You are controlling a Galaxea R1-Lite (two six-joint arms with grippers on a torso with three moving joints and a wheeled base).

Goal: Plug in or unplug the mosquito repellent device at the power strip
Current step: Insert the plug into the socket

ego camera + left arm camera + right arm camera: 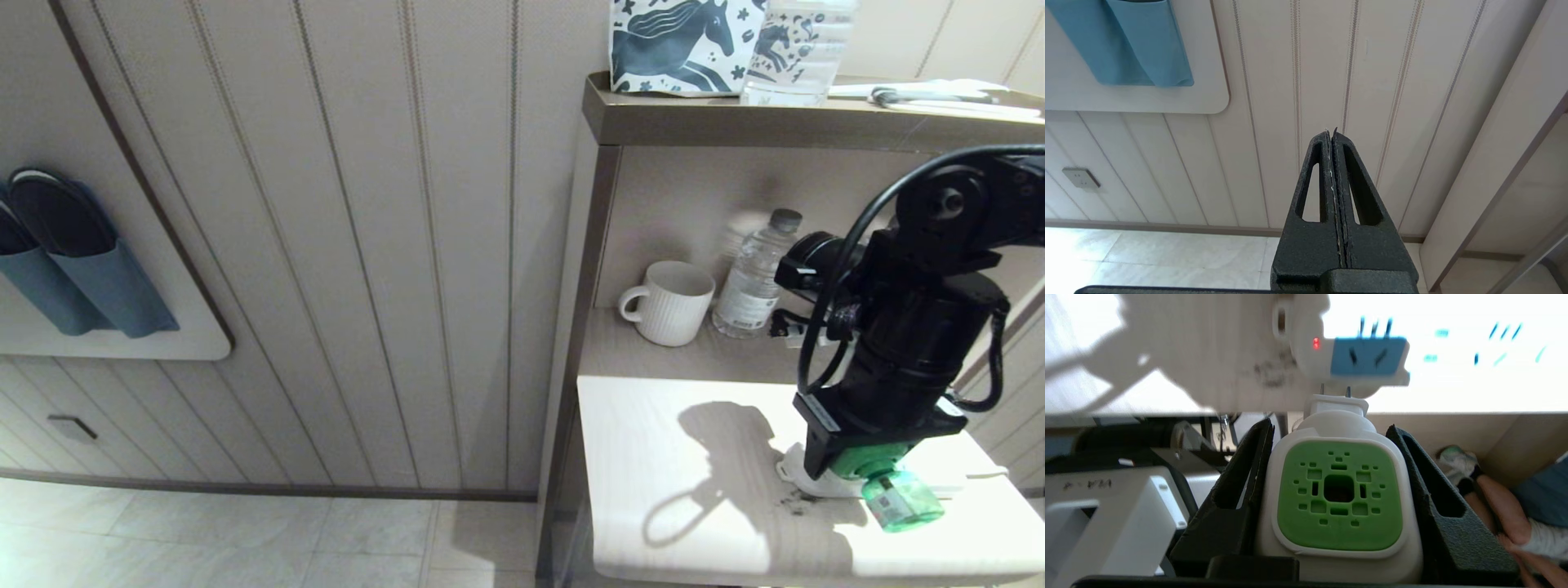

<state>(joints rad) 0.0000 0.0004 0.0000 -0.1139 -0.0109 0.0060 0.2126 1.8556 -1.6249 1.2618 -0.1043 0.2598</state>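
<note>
One pale wooden table [653, 457] against beige panelled wall [367, 245], tiled floor [245, 539].

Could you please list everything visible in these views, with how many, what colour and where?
white-and-green mosquito repellent device with green bottle: one, in the right pincer at the table's right, prongs bare beside the strip.
white power strip with blue sockets: one, on the pale table, red light on.
pale wooden table: one, lower right.
ribbed white mug: one, on the shelf.
clear water bottle: one, right of the mug.
horse-print bag: one, blue and white, on the top ledge.
blue slipper pockets: two, on the left wall.
person's leg: right wrist view only.
left pincer: black, shut, facing the panelled wall.
right pincer: black, clamping the device.
</note>
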